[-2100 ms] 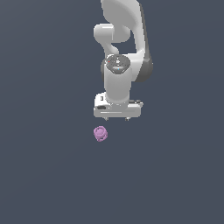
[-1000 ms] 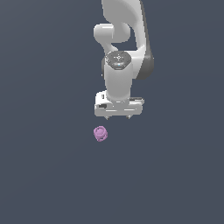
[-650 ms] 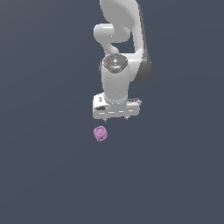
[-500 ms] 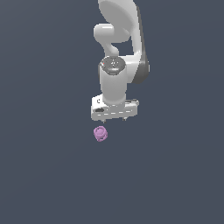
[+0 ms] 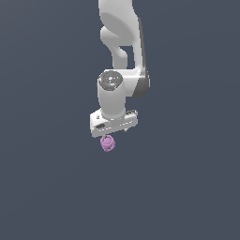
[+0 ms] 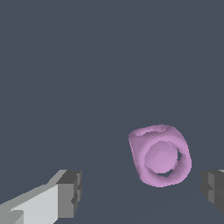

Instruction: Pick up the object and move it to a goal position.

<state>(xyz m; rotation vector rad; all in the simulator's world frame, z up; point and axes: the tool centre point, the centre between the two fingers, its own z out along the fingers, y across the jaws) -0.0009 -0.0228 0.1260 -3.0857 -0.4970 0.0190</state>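
The object (image 5: 108, 143) is a small pink-purple knobbly lump with ring-like ridges and a rounded core, lying on the dark grey floor. My white gripper (image 5: 116, 133) hangs just above it, pointing down, with the lump right under the hand's edge on the exterior view's left. In the wrist view the object (image 6: 159, 155) lies in front of the gap between the two dark-tipped fingers (image 6: 70, 194). It is nearer one finger than the other, and neither touches it. The gripper (image 6: 142, 192) is open and empty.
The plain dark grey floor (image 5: 187, 187) fills both views. The white arm (image 5: 123, 51) rises above the gripper towards the top of the exterior view.
The gripper has moved down and to the exterior view's left, from above and to the right of the object to just over it. The object has not moved.
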